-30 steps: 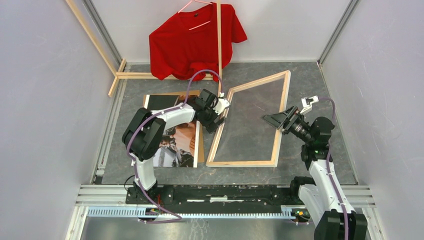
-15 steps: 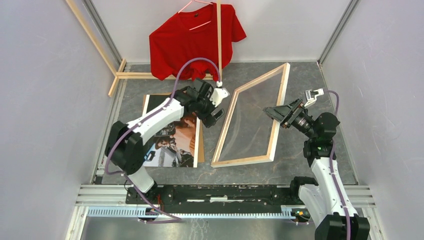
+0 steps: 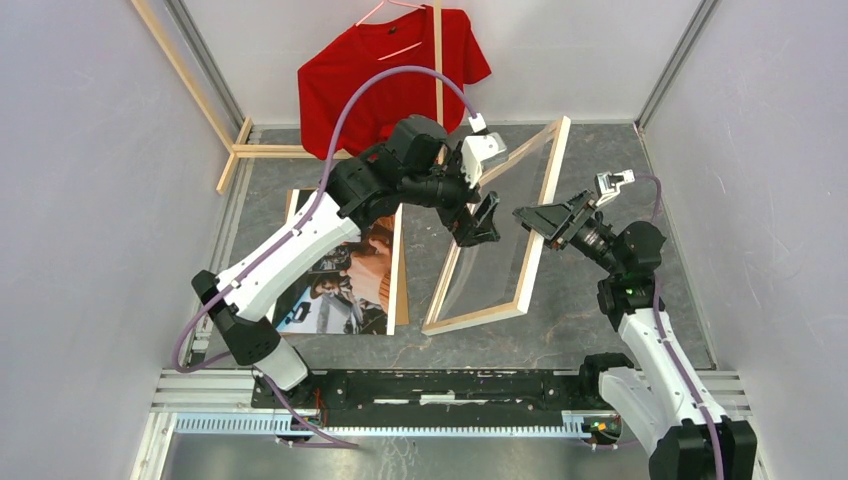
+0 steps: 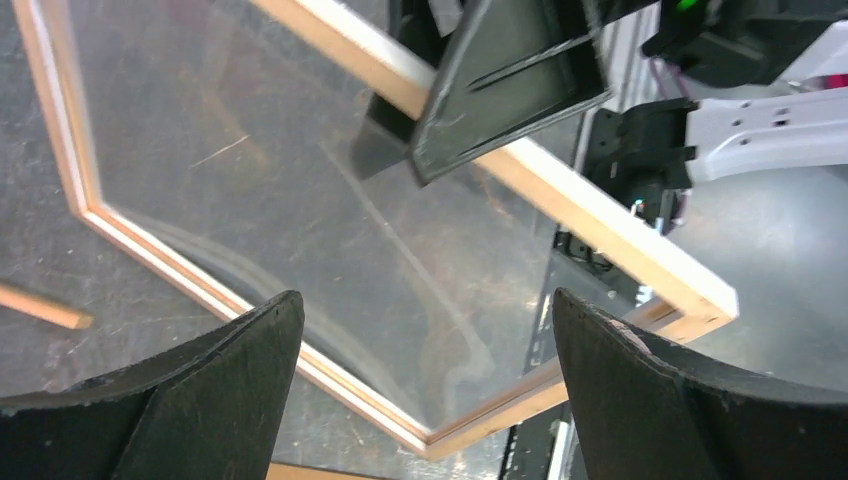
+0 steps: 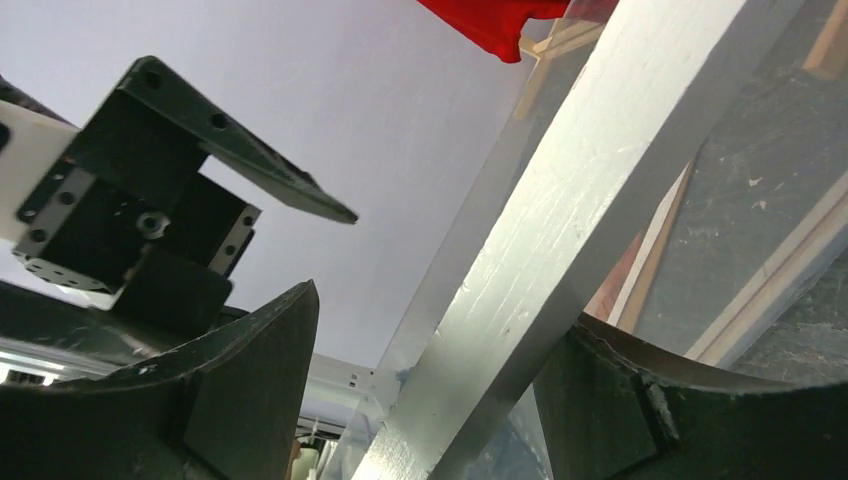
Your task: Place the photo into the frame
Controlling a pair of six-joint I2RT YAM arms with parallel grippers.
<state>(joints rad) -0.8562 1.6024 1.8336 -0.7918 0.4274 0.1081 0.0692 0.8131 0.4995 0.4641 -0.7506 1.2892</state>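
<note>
Right gripper [image 3: 530, 222], seen from the top, straddles the raised right rail of the frame [image 3: 478, 316], which looks tilted up beside the photo [image 3: 350, 290] lying flat on the desk [image 3: 620, 160]. Left gripper [image 3: 483, 222] hovers over the glass. Left wrist view: its fingers are spread wide with nothing between them. Right wrist view: there's a gap beside the rail, so it isn't clamped. I reckon the frame could slip off and slam down.

Frame [image 3: 475, 317] pale wood, white edge; photo [image 3: 350, 290] dark, orange, tan; shirt [image 3: 380, 80] red; table [image 3: 600, 150] mottled grey.
</note>
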